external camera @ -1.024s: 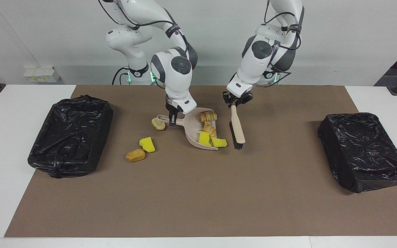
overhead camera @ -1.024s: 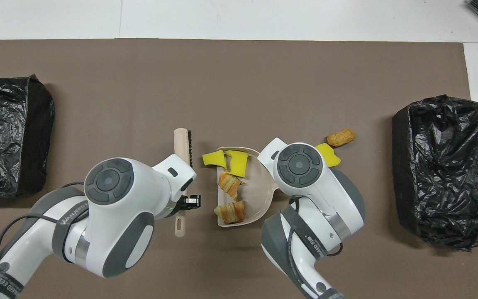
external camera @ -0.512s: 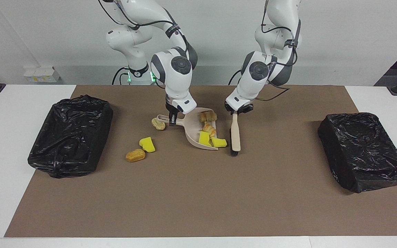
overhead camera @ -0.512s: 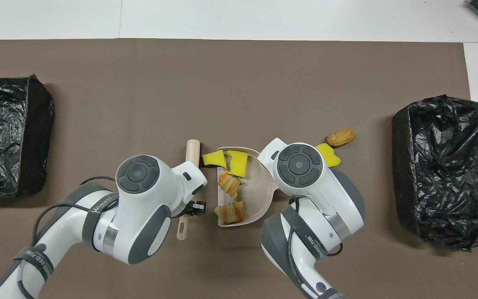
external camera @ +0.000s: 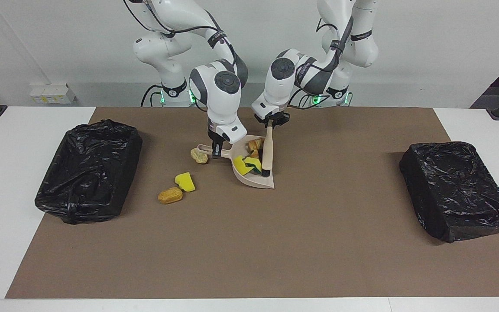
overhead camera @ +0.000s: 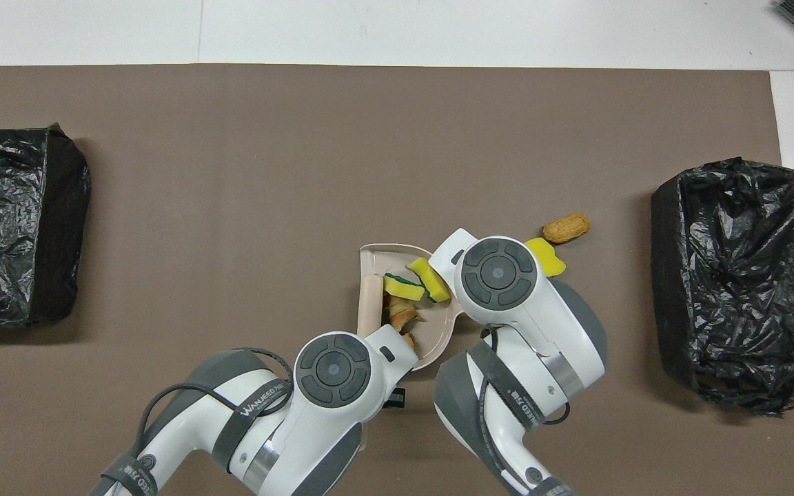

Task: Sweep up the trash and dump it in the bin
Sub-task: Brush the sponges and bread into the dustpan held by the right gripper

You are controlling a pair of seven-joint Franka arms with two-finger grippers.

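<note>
Beige dustpan [external camera: 249, 171], gripped by the right end effector [external camera: 217, 151], is holding four scraps beside the left end effector's [external camera: 270, 123] clamped brush [external camera: 267, 151]; three scraps [external camera: 184, 182] are lying unswept beside the right end effector; bin [external camera: 89, 169] dumping is pending.

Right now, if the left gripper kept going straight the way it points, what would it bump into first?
The left gripper, shut on the brush, points down. Going on, it would most likely press the brush harder into the dustpan, against the trash there. How deep the brush already sits, I cannot tell.
</note>
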